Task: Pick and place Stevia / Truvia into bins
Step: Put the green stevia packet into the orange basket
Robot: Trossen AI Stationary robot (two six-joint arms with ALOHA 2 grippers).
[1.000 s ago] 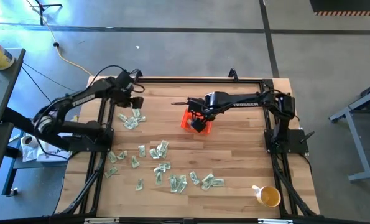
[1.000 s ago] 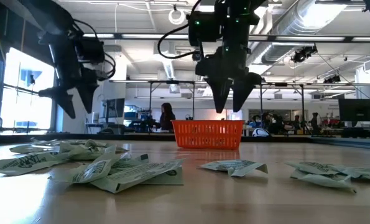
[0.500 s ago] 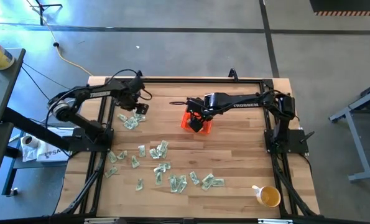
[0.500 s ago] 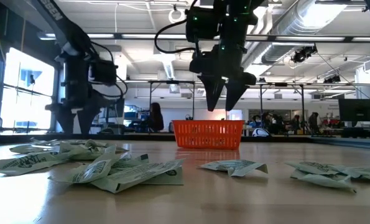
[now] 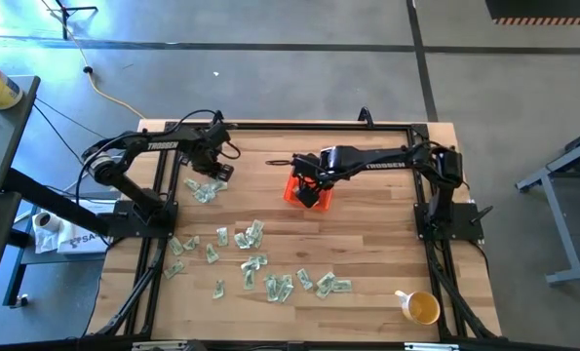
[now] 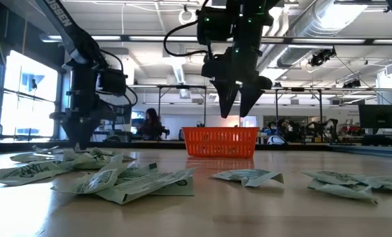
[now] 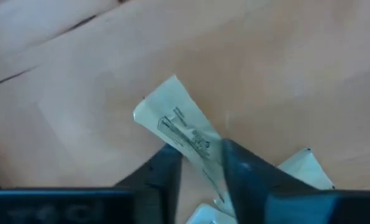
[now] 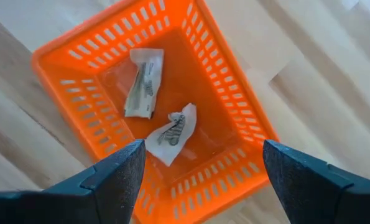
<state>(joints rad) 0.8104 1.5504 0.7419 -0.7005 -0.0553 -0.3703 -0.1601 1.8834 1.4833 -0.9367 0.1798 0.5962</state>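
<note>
Many pale green and white Stevia sachets [image 5: 260, 263] lie scattered flat on the wooden table. My left gripper [image 5: 214, 174] points down into the far-left cluster, closed on one sachet [image 7: 178, 121]; it reaches the tabletop in the low view [image 6: 77, 141]. The orange bin [image 5: 291, 191] stands at the table's far middle, with two sachets [image 8: 143, 81] [image 8: 172, 134] on its floor. My right gripper [image 8: 202, 149] hangs open above the bin [image 6: 221, 141], holding nothing. My left gripper has one sachet between its two fingers [image 7: 234, 168], which come from above, pointing down. They meet the sachet's two long edges near one end [image 7: 200, 146] and lie across it. The sachet's other end [image 7: 157, 106] rests flat on the table.
More sachets [image 7: 303, 168] lie right beside the held one. A yellow cup with a white handle [image 5: 421, 308] stands at the near right corner. Black frame rails [image 5: 163, 224] run along the table's sides. Bare wood lies between the bin and the right rail.
My left gripper has come down from well above the table onto the far-left cluster of sachets, shifting a little toward the near edge, and its fingers have drawn together around one sachet. My right gripper has stayed above the bin.
</note>
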